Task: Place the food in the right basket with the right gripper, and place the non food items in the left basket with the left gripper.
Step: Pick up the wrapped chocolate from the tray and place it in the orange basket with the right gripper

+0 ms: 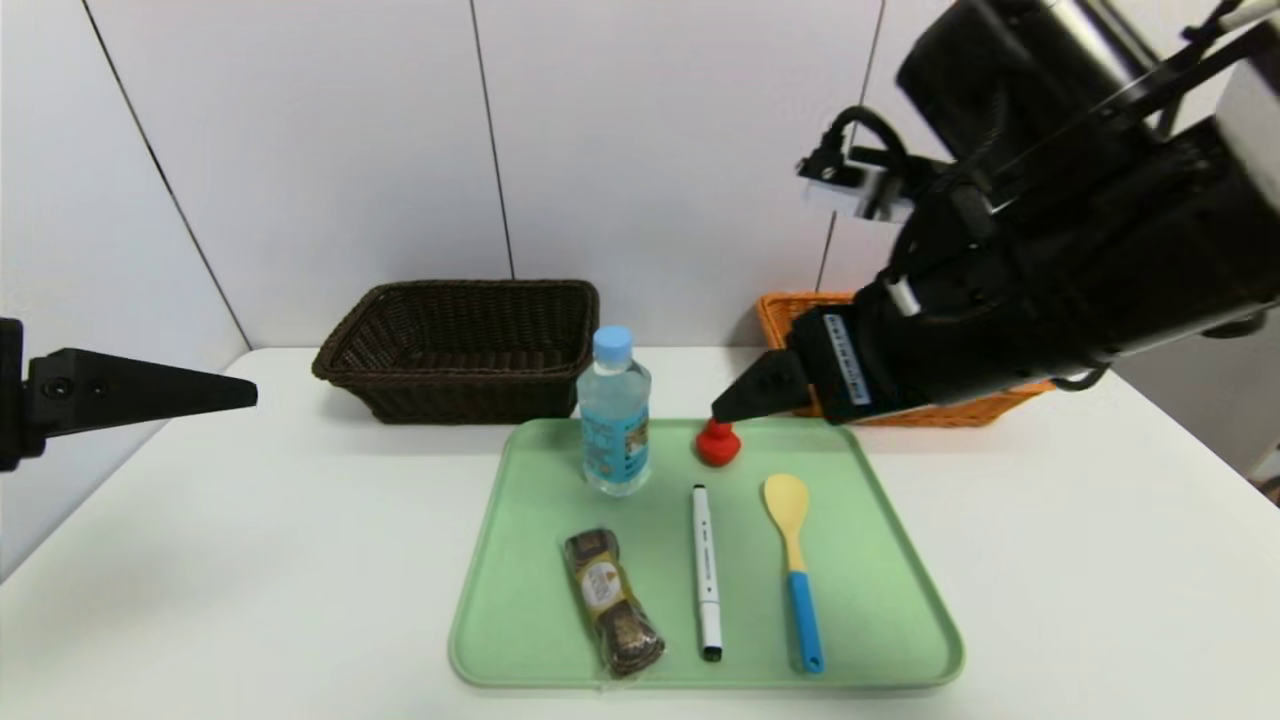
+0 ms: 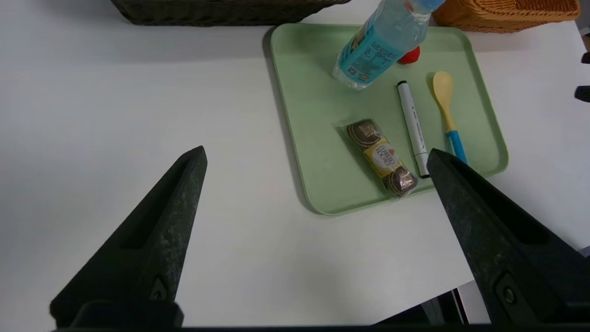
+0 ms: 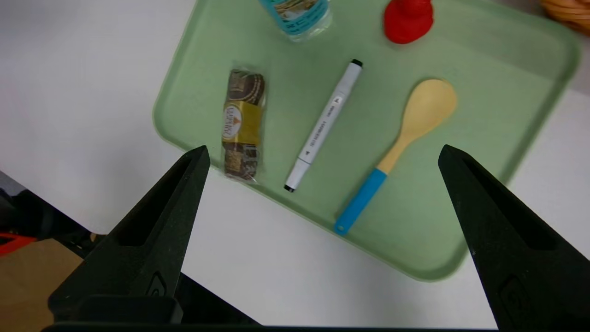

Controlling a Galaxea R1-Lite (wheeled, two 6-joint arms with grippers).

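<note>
A green tray holds a water bottle, a small red item, a white marker, a yellow spoon with a blue handle and a wrapped pack of chocolates. A dark brown basket stands at the back left, an orange basket at the back right. My right gripper hangs above the tray's nearer middle, over the marker and spoon. It is open and empty. Off the tray's left side, my left gripper is also open and empty.
The white table ends close in front of the tray. A pale panelled wall rises behind the baskets. My right arm's bulk hides most of the orange basket in the head view.
</note>
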